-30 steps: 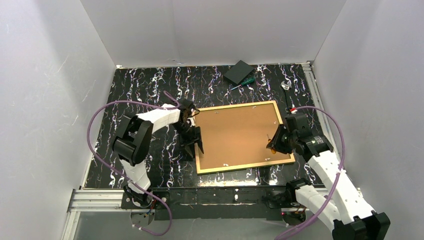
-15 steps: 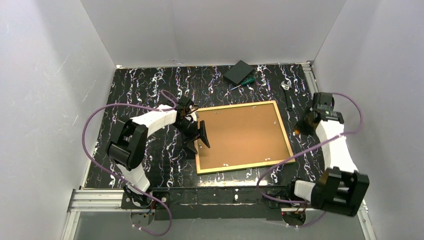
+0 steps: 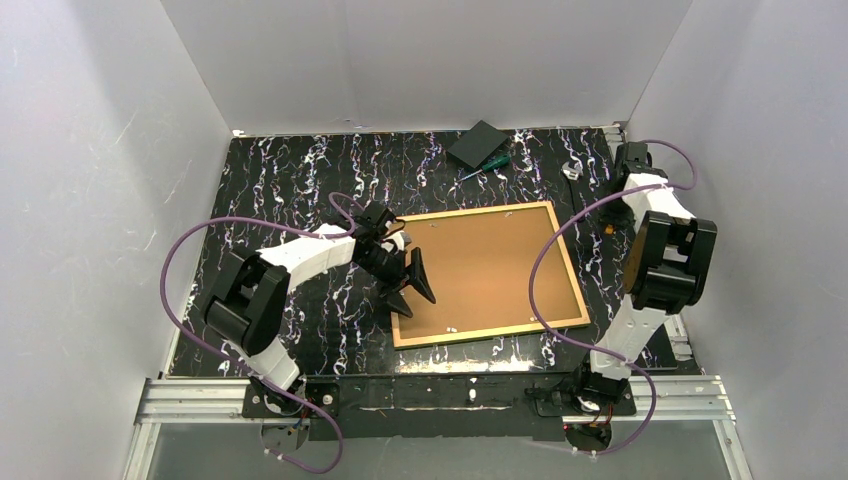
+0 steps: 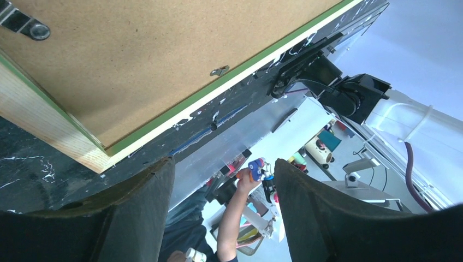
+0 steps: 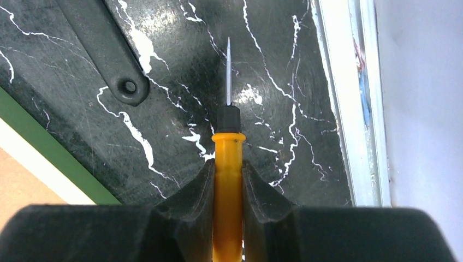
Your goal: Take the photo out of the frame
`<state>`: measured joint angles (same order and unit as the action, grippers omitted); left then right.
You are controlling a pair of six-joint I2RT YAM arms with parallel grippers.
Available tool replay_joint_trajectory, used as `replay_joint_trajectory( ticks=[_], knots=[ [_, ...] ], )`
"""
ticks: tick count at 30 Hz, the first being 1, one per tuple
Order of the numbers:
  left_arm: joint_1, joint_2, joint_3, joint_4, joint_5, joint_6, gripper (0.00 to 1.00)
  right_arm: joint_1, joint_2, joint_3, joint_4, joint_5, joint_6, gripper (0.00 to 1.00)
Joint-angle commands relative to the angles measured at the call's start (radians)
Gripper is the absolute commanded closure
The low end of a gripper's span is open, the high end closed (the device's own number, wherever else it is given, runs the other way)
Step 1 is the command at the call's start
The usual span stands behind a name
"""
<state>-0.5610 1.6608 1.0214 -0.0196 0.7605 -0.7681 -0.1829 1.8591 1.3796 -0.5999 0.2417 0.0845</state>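
The frame point(image 3: 490, 334) lies face down on the table point(image 3: 300, 180), brown backing board point(image 3: 490, 265) up. The left gripper point(image 3: 412, 290) hangs over the frame's left edge, fingers spread and empty. Right of the frame, the right gripper point(image 5: 227, 174) is clenched on an orange screwdriver point(image 5: 228, 144), its tip over the table.

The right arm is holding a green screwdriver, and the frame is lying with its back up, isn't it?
Not quite. The screwdriver in the right end effector is orange, not green; the right wrist view shows it. The frame does lie back up.
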Motion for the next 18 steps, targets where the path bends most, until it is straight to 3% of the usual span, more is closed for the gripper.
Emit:
replay_joint_trajectory(
  ticks=[1,7,18],
  knots=[
    [-0.002,-0.003,-0.019,-0.063,0.054,-0.016,0.35,-0.004,0.047,-0.018,0.071,-0.03,-0.057,0.99],
    [-0.002,0.002,-0.02,-0.064,0.049,-0.013,0.35,-0.003,0.094,-0.025,0.061,-0.048,-0.07,0.99],
    [-0.002,0.01,-0.023,-0.065,0.043,-0.006,0.35,-0.004,0.119,0.003,0.015,-0.104,-0.081,0.72]
  ],
)
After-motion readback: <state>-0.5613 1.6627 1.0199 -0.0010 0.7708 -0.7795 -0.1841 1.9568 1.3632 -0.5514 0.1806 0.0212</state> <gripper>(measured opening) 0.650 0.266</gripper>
